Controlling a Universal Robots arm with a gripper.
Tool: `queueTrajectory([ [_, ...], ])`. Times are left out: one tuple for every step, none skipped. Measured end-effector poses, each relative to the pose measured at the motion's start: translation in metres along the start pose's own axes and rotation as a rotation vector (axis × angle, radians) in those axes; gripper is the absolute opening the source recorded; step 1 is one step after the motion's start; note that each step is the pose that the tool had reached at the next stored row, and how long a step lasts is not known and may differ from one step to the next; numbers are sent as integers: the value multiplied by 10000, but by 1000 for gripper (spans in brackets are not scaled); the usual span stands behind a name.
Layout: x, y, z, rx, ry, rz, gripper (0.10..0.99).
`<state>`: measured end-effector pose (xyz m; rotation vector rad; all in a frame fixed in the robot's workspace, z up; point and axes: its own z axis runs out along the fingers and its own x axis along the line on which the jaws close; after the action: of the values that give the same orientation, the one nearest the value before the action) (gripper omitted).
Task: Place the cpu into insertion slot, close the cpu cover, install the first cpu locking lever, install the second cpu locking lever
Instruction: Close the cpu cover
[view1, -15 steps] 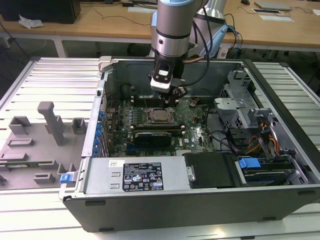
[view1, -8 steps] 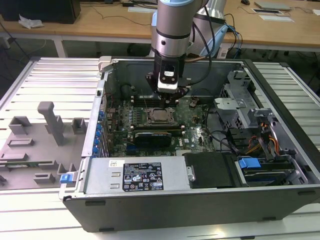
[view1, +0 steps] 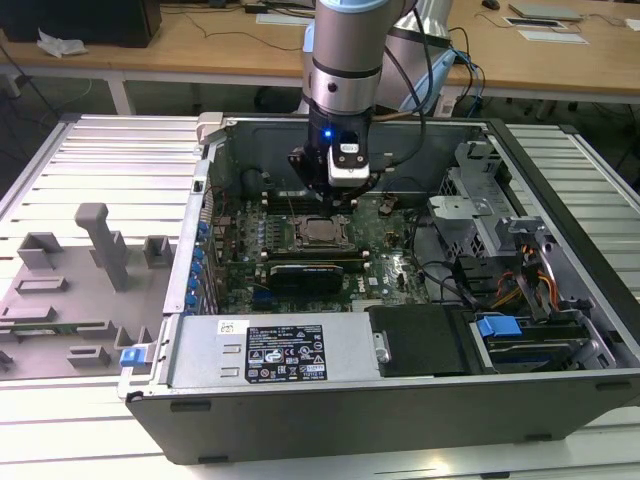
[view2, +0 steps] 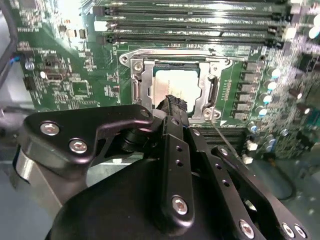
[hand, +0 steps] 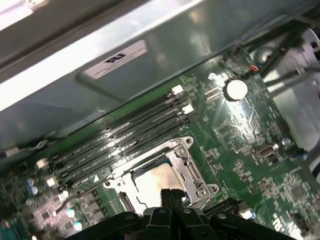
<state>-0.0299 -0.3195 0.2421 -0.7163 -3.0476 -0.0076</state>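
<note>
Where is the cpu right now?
Near the centre of the exterior view, the cpu sits in the insertion slot, just under the tool and beside the long memory slots.

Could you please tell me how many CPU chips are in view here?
1. The cpu lies in the insertion slot on the motherboard, just ahead of the tool. The arm could hide others.

The claw (view2: 172, 106) hides one edge of the cpu (view2: 177, 82).
</note>
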Motion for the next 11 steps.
queueTrajectory([
  [0, 0, 0, 2, 0, -196, 106],
  [0, 0, 1, 5, 1, -419, 106],
  [0, 0, 1, 7, 1, -600, 106],
  [0, 0, 2, 10, 2, -862, 106],
  [0, 0, 2, 12, 2, -1090, 106],
  [0, 0, 3, 15, 3, -1264, 106],
  [0, 0, 3, 17, 3, -1455, 106],
  [0, 0, 4, 19, 3, -1673, 106],
  [0, 0, 6, 22, 5, -1961, 106],
  [0, 0, 7, 27, 6, -2310, 106],
  [0, 0, 8, 29, 6, -2528, 106],
])
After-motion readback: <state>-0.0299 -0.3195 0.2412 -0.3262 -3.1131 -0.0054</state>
